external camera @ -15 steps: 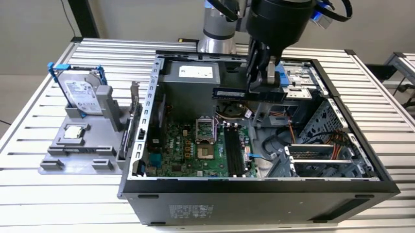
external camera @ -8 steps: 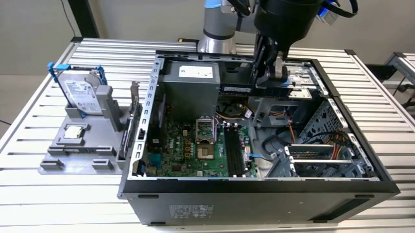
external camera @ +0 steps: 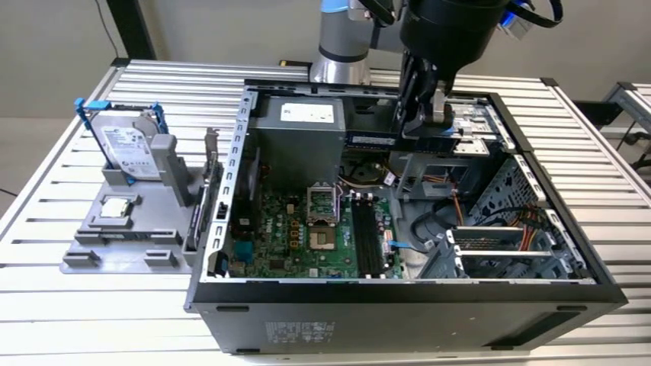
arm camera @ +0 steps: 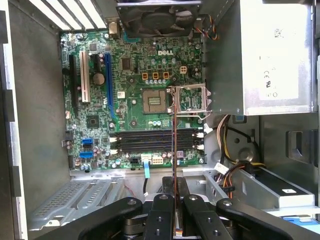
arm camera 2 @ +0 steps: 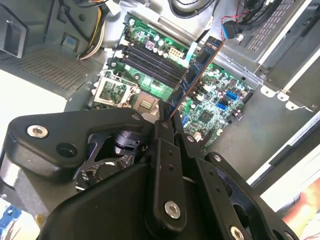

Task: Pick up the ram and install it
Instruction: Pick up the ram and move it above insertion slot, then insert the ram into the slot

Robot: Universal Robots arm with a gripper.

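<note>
The ram (external camera: 371,140) is a long dark bluish stick, held level above the back of the open computer case (external camera: 219,252). My gripper (external camera: 423,131) is shut on it near its middle. In the second wrist view the ram (arm camera 2: 197,70) juts out from my gripper (arm camera 2: 165,122) over the green motherboard (arm camera 2: 220,100). In the first wrist view the ram (arm camera: 174,150) is seen edge-on as a thin line rising from my gripper (arm camera: 174,202) and crossing the black memory slots (arm camera: 150,140). These slots (external camera: 364,236) lie well below the stick, and it touches none of them.
A silver hard drive in a blue-trimmed frame (external camera: 127,149) and a small square processor chip (external camera: 119,207) sit on a grey fixture at the exterior view's left. Inside the case are the power supply (external camera: 295,122), the processor socket (external camera: 320,210), loose cables (external camera: 458,206) and a drive cage (external camera: 498,244).
</note>
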